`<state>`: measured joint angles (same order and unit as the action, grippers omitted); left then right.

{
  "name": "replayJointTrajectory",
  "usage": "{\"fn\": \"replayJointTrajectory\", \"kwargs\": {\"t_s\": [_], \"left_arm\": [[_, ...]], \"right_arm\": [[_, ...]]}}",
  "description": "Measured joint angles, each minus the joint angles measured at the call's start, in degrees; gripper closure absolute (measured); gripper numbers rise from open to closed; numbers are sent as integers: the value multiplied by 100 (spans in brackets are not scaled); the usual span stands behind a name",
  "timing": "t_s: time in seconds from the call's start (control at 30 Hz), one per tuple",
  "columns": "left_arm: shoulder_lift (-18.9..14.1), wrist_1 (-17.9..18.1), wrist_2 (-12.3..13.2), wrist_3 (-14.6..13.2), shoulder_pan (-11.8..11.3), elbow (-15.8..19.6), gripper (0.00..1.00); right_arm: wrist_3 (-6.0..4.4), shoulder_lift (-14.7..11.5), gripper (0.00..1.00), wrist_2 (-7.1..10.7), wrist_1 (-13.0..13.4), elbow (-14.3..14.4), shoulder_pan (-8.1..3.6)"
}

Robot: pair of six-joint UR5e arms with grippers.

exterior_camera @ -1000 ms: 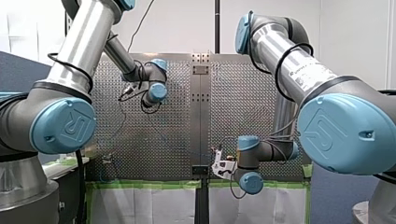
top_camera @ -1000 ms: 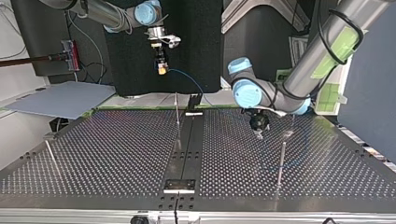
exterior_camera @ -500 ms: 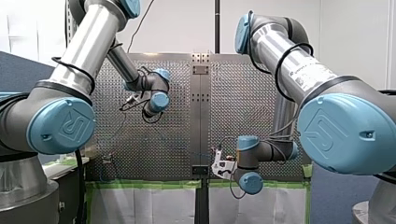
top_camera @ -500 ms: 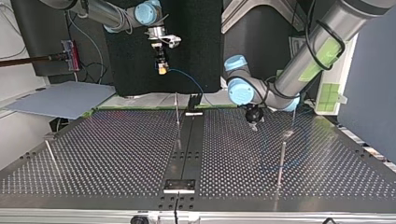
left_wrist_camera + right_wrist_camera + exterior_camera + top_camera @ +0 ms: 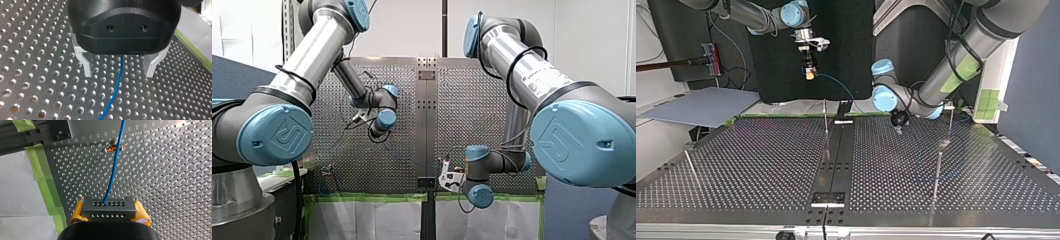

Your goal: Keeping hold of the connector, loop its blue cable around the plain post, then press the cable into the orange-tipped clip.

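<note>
The grey connector point(image 5: 108, 207) sits between the yellow pads of my right gripper point(image 5: 108, 212), which is shut on it. This gripper point(image 5: 809, 75) hangs above the table's far edge in the top view. The blue cable point(image 5: 113, 170) runs from the connector across the orange-tipped clip point(image 5: 112, 147); I cannot tell whether it is seated there. My left gripper point(image 5: 118, 72) hovers low over the perforated plate, its metal fingers point(image 5: 86, 66) open. The cable point(image 5: 116, 90) lies on the plate between them, untouched. A thin post point(image 5: 937, 172) stands at the top view's right, with faint blue cable near its base.
More thin posts stand on the table: one near the middle point(image 5: 825, 116), one at the top view's left point(image 5: 690, 167), one at the far right point(image 5: 951, 120). A dark centre rail point(image 5: 836, 160) divides the plate. Green tape point(image 5: 47, 187) edges the plate near my right gripper.
My left arm has swung toward the table's middle and far edge in the top view, rightward and lower in the front view. My right arm and the connector have stayed still.
</note>
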<state>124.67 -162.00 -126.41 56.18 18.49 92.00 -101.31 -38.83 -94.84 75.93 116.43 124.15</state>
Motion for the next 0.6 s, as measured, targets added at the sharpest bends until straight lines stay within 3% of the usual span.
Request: {"fn": "replayJointTrajectory", "kwargs": {"t_s": [0.6], "left_arm": [[654,-190,284,572,171,-314,0]], "right_arm": [[81,-1,100,25,10,-8,68]]}}
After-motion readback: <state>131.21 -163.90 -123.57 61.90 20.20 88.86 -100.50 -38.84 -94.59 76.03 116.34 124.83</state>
